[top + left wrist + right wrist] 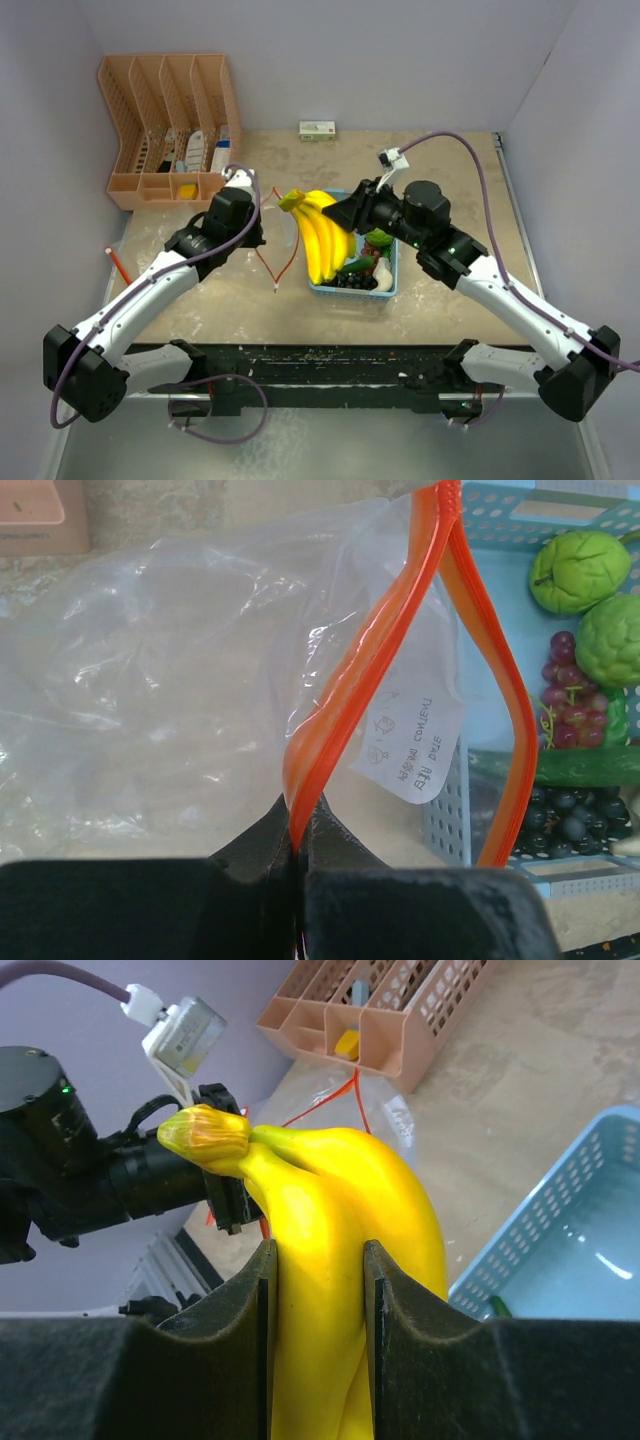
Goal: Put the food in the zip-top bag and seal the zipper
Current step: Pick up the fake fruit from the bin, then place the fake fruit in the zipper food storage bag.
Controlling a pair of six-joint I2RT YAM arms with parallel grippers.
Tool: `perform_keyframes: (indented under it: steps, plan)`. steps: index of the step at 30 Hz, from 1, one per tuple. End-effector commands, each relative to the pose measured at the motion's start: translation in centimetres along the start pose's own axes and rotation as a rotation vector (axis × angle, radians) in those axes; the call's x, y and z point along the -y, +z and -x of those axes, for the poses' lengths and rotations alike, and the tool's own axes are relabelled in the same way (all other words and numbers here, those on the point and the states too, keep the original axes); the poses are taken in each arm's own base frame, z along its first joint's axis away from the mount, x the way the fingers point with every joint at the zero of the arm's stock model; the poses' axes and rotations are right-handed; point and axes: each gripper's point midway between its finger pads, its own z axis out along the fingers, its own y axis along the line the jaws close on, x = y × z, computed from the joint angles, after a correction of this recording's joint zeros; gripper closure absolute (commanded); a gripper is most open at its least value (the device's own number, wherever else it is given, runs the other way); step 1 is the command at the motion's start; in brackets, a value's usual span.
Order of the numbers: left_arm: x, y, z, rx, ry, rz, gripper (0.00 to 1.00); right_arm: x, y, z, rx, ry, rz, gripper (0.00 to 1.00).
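left jaws press together on the orange zipper [350,680] of the clear bag [150,680]; right jaws pinch the banana bunch [320,1260], blue basket [540,1210] beside them.

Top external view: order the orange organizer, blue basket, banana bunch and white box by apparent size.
Orange organizer
Blue basket and banana bunch: alike; bunch is lifted nearer the camera, so unranked
White box

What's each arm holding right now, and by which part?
Left gripper is pinched shut on the orange zipper strip of the bag. Right gripper clamps the banana bunch across its body, a little below the stem.
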Motion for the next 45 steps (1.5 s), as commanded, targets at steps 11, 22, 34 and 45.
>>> perform_keyframes:
  steps: [11,22,34,45]
  plan:
    - [1.8,-1.3,2.6,0.152,-0.083,-0.119,1.0,-4.2,2.7,0.8,0.106,0.268,0.259,1.0]
    - [2.0,-0.9,2.6,0.172,-0.102,-0.135,1.0,-2.3,4.9,-2.8,0.033,0.354,0.179,1.0]
    - [2.7,-3.8,4.6,0.23,-0.106,-0.192,1.0,3.5,6.5,-7.8,-0.093,0.337,-0.112,1.0]
    - [5.8,-1.6,3.9,0.174,-0.053,-0.324,1.0,2.5,8.1,-6.5,-0.076,0.261,-0.164,1.0]
